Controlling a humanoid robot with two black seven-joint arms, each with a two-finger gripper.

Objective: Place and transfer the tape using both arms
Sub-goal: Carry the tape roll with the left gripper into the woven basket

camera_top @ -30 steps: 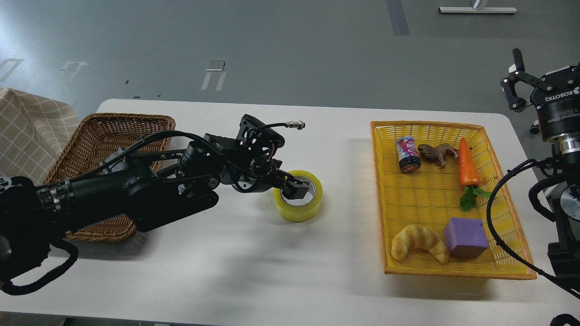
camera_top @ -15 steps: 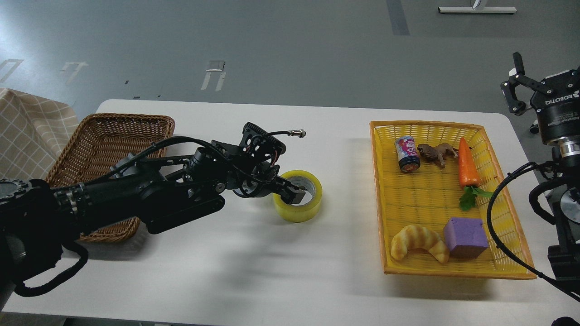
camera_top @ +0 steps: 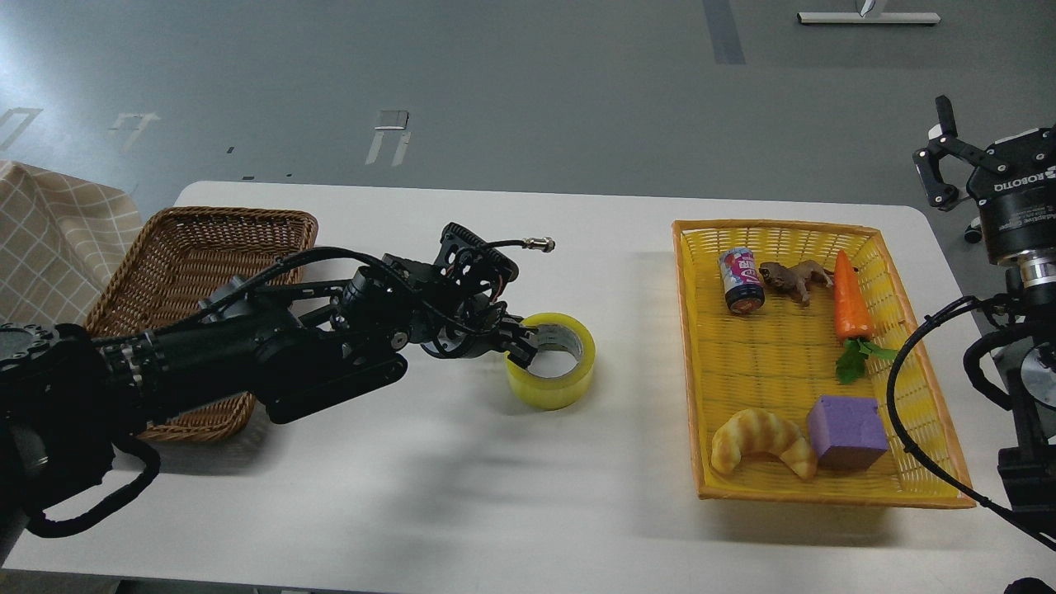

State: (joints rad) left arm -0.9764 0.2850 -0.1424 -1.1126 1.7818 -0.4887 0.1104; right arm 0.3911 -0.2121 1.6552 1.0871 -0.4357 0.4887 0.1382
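Down at the tape (camera_top: 550,371), left gripper (camera_top: 522,346) has it still tabled; finger spread unreadable, and so is whether it grips the roll.

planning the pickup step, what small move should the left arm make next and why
Probably lift the tape a little off the table, if the fingers have it. The left gripper is at the roll's near-left wall, but its finger spread is unreadable and whether it grips the wall can't be told; the roll sits flat on the table between the wicker basket and the yellow tray. The right gripper waits, raised far right.
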